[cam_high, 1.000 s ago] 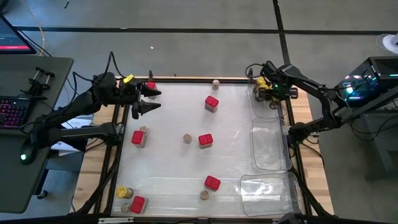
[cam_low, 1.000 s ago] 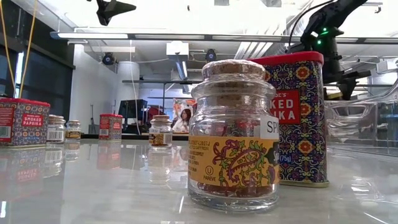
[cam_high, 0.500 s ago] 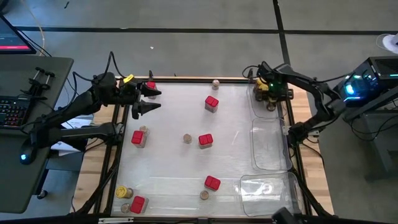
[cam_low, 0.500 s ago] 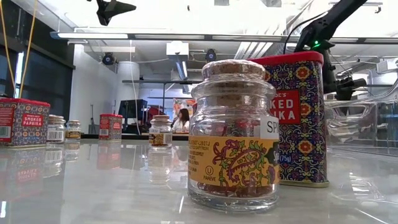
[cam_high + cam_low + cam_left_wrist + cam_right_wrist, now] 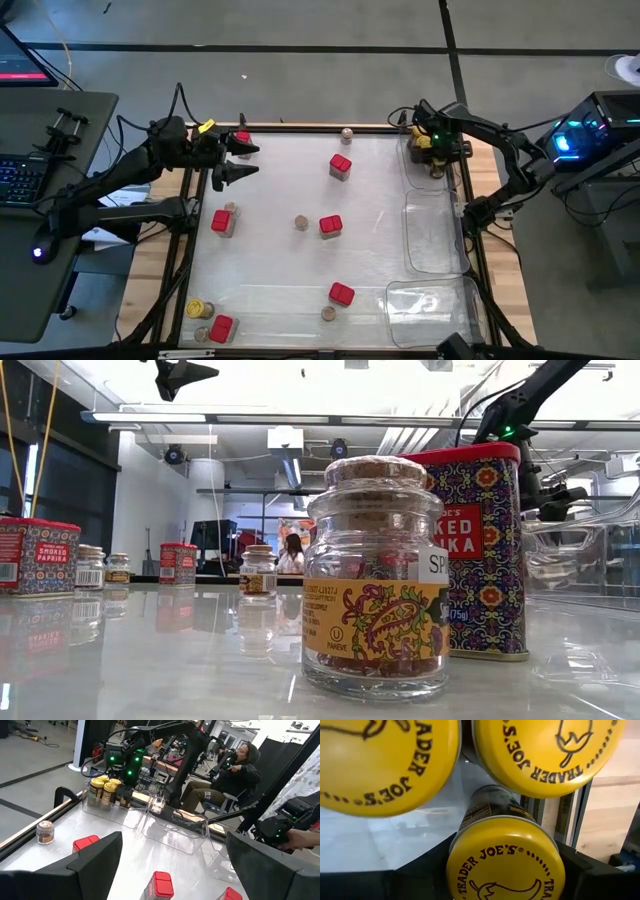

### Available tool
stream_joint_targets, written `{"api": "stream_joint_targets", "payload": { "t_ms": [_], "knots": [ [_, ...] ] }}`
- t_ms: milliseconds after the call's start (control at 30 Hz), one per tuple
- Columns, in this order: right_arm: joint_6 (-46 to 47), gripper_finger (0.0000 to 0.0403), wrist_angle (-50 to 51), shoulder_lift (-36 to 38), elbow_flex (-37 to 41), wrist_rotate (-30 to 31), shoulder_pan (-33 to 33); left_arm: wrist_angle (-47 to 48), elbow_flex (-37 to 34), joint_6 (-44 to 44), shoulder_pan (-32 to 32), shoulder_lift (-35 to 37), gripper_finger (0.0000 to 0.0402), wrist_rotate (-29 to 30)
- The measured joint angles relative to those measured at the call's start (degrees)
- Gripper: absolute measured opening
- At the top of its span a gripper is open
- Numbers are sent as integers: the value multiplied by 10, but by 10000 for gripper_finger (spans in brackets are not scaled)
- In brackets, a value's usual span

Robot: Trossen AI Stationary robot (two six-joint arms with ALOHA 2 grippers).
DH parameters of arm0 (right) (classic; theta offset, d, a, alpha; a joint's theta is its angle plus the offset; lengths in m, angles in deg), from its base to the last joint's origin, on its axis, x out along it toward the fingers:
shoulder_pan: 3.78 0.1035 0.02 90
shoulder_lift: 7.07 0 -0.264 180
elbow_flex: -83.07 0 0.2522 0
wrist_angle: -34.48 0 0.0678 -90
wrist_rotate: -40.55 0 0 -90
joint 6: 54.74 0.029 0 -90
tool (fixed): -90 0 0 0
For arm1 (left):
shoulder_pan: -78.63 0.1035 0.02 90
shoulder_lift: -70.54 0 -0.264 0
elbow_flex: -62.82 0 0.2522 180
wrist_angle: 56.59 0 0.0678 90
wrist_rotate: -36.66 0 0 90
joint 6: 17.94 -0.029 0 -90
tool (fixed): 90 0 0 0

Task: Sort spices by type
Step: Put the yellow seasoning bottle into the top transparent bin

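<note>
Bench (image 5: 270, 250) scattered with spices, clear tray (image 5: 432, 165) at its far right corner.
My right gripper (image 5: 432, 150) reaches for a yellow-lidded jar (image 5: 505, 862) inside that tray; left gripper (image 5: 243, 160) hangs wide open, empty.

Red tins (image 5: 340, 166): six on the table
Yellow-lidded jars (image 5: 102, 791): four in a clear tray, one (image 5: 199, 309) at the table's near left corner
Cork-topped jars (image 5: 301, 223): five
Clear trays (image 5: 432, 237): three

the white table (image 5: 270, 230) carries red tins (image 5: 340, 165), small jars (image 5: 301, 222) and clear trays (image 5: 432, 235).
</note>
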Motion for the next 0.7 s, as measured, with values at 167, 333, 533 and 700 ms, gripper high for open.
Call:
{"api": "stream_joint_targets", "payload": {
  "t_ms": [167,333,533,700],
  "knots": [
    [-5,223,1,0,0,-16,0,0,0,0,0,0,343,0],
    [-4,241,-7,-1,1,-26,0,0,0,0,0,0,343,0],
    [-5,299,-6,-1,1,-26,0,0,0,0,0,0,343,0],
    [-10,312,4,-1,-7,-37,0,0,0,-10,0,0,343,0]
  ]
}}
